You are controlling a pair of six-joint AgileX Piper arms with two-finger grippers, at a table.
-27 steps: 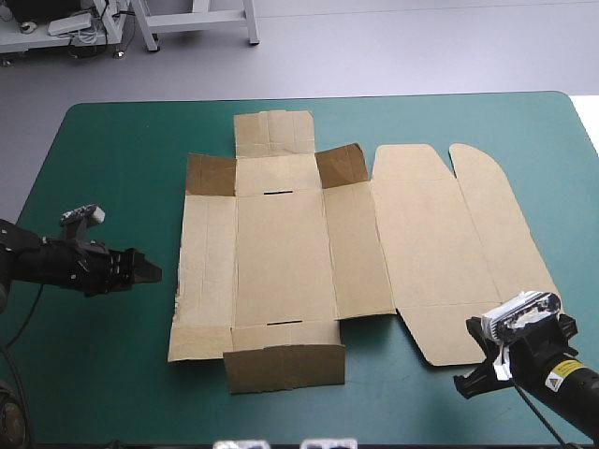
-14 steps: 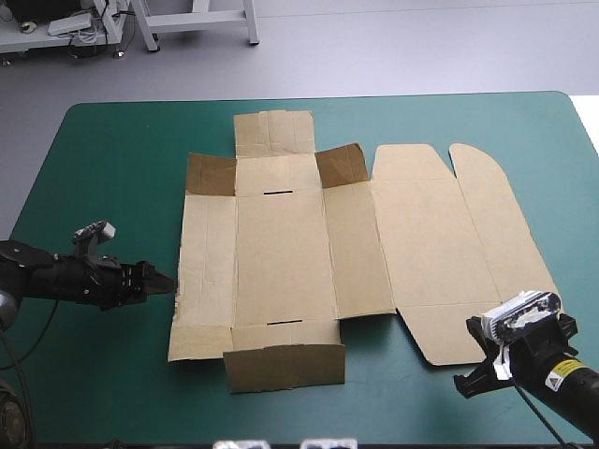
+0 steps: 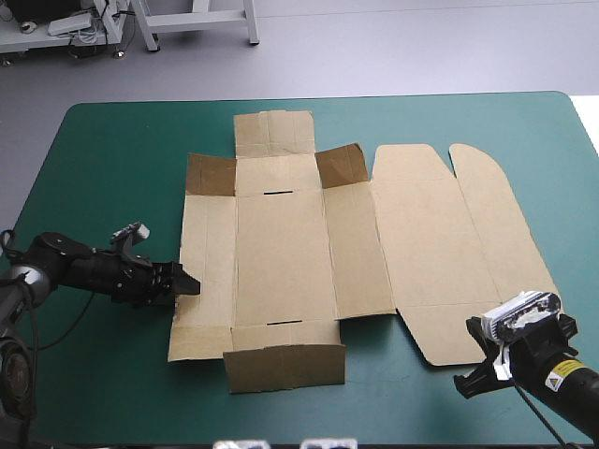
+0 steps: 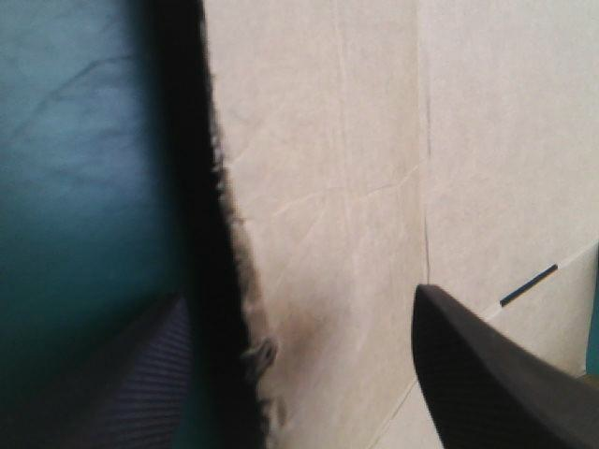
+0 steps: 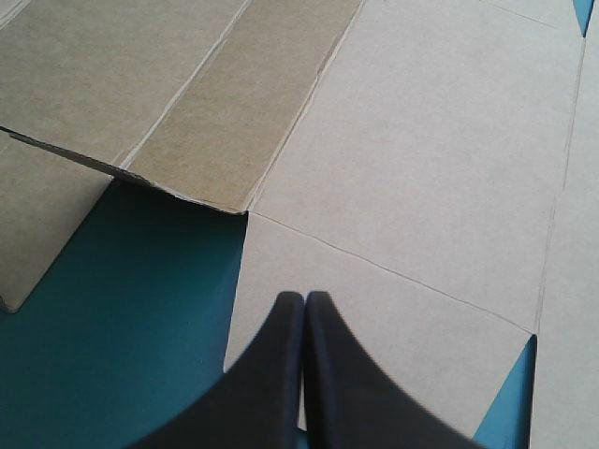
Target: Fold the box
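- Table [image 3: 112,159]: we see its teal-green cover on every side of the board.
- Box [image 3: 281,243]: a cut brown sheet lies spread at the table's middle. Its base panel is at the centre and its long lid panels lie flat toward the right edge. The two darker corner flaps on the far side and the flap at the near edge tilt up from the cover; the rest lies flat.
- Left gripper [image 3: 184,283]: we find it low at the box's left edge, toward the near corner. Its black fingers are spread wide and straddle that edge. One finger [image 4: 487,374] is over the board and the other is on the cover's side.
- Right gripper [image 3: 463,385]: it sits near the table's near right corner, its fingers pressed together in one pointed arch and gripping nothing. The box's near right flap lies just ahead of it.
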